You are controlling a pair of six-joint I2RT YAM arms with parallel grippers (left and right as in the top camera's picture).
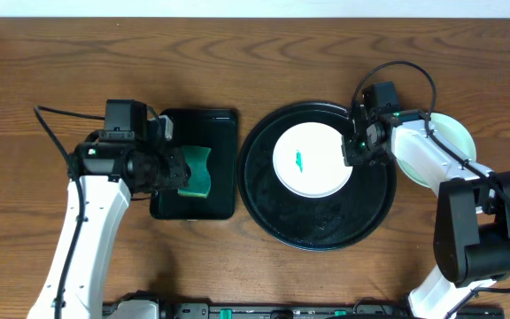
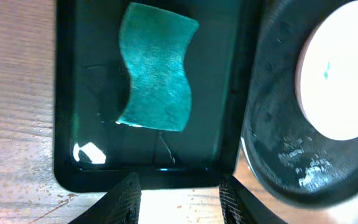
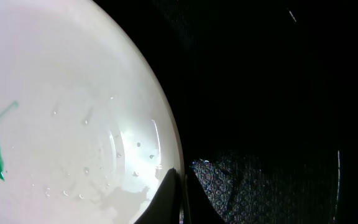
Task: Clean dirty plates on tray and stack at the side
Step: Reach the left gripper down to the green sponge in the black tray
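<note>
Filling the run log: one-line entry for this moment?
left gripper: open at rectangular tray | green sponge: inside, unheld | right gripper: shut at white plate rim | plate: smeared, on round black tray

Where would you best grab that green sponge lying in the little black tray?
Probably across its shorter width, pinching the two wavy long edges, coming straight down from above. The green sponge lies flat inside the rectangular black tray, whose raised rim would likely block a sideways approach, while its top is fully exposed.
</note>
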